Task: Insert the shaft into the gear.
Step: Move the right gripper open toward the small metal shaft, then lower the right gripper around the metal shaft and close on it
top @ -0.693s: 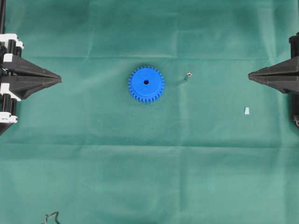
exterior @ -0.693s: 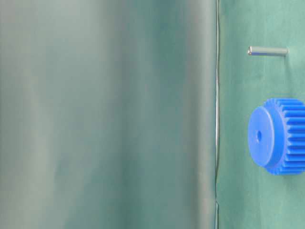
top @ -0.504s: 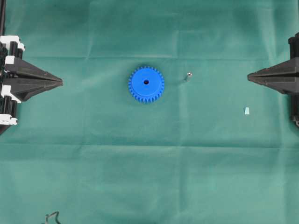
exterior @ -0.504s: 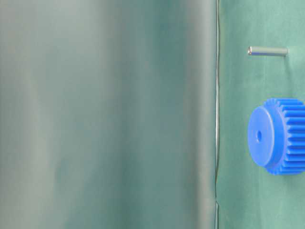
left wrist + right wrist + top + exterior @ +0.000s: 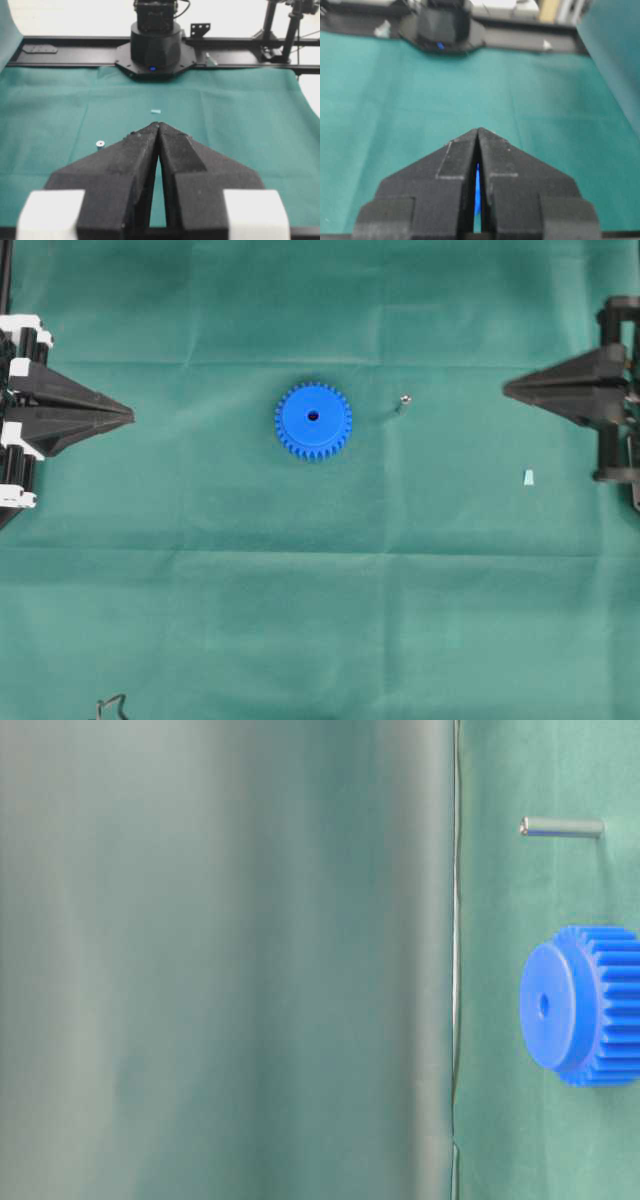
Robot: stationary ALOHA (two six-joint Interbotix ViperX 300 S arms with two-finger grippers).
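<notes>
Pincer tips first: right pincer (image 5: 512, 388), clenched w/ nothing between its jaws, has pushed in from the right edge of the overhead view since half a sec ago, its point now closer to the parts. Left pincer (image 5: 128, 415) sits at the left edge, also clenched and empty, unmoved over the same span.

Outward from there: shaft (image 5: 404, 400), a tiny silvery pin, stands upright on the green tabletop (image 5: 320, 620), just right of the gear (image 5: 313, 420) but not touching it. Table-level view confirms the shaft (image 5: 561, 827) on end, clear of the gear (image 5: 580, 1005). Gear lies flat, hub up, ctr hole open. Small pale wedge (image 5: 527, 477) rests nearer the right arm, below its pincer in the overhead pic. Neither shaft nor gear has shifted.

Reading: right arm looks to be starting its approach to the shaft, which lies on its side of the gear. Jaws must spread before any pickup. Pin is slim and standing, so a nudge could topple it. Insertion not yet begun.
</notes>
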